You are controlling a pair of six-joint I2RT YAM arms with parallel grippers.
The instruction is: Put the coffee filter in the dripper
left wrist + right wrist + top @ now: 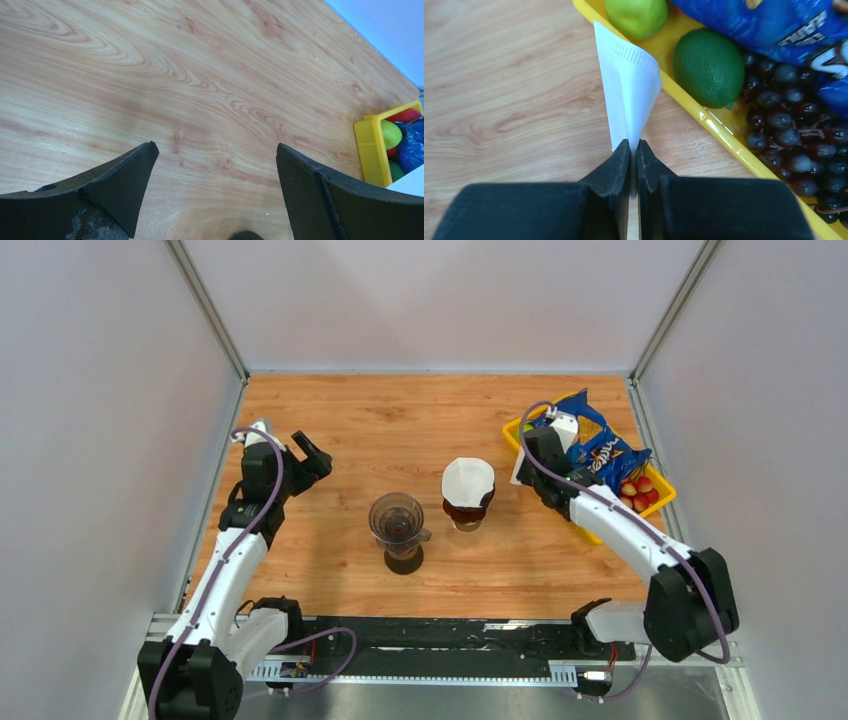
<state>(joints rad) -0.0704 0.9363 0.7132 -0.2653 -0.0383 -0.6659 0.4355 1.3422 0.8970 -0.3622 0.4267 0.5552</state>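
An empty brown see-through dripper (pixel 398 519) stands at the table's middle. To its right a second brown holder (pixel 467 513) carries white filter paper (pixel 468 480) on top. My right gripper (pixel 527 472) is shut on a folded white coffee filter (pixel 631 95), pinching its pointed lower end between the jaws (pixel 634 145). It holds the filter just left of the yellow tray (pixel 724 135), right of both brown pieces. The filter shows as a white sliver in the top view (pixel 517 473). My left gripper (pixel 312 455) is open and empty (pixel 215 145) over bare wood, left of the dripper.
The yellow tray (pixel 590 532) at the right holds a blue chip bag (pixel 598 445), red fruit (pixel 640 490), dark grapes (pixel 784 125), a lime (pixel 709 67) and a green fruit (pixel 636 15). White walls enclose the wooden table (pixel 400 420).
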